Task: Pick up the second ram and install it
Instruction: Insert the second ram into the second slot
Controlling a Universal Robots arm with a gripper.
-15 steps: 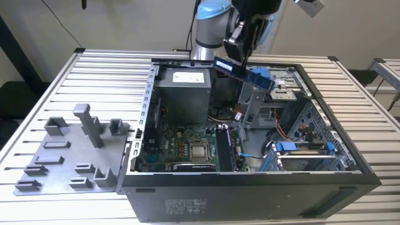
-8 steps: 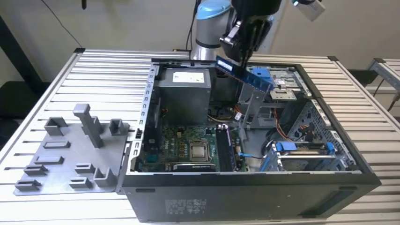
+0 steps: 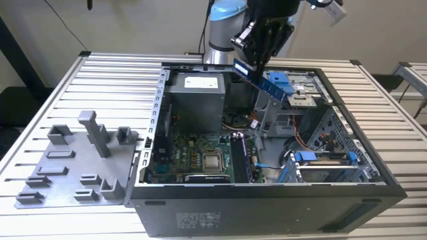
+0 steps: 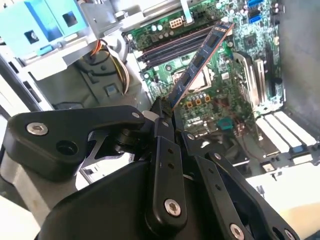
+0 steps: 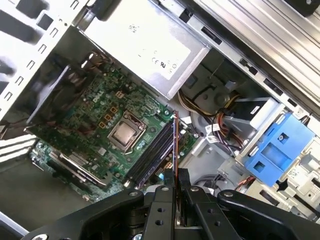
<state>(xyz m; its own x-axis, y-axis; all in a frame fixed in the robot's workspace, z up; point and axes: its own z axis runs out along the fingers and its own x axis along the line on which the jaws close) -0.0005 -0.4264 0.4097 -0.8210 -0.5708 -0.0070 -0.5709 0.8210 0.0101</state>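
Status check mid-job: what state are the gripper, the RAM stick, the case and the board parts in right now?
gripper: shut on one end of the second ram.
second ram: held tilted in the air above the case, not seated.
computer case: lying on its side, side panel off.
processor: bare, no cooler over it.
memory slots: held stick not in them; whether another is fitted, cannot tell.

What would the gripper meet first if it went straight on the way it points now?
Probably the memory slots on the motherboard; the second ram it holds would touch them before the gripper, though depth is unclear.
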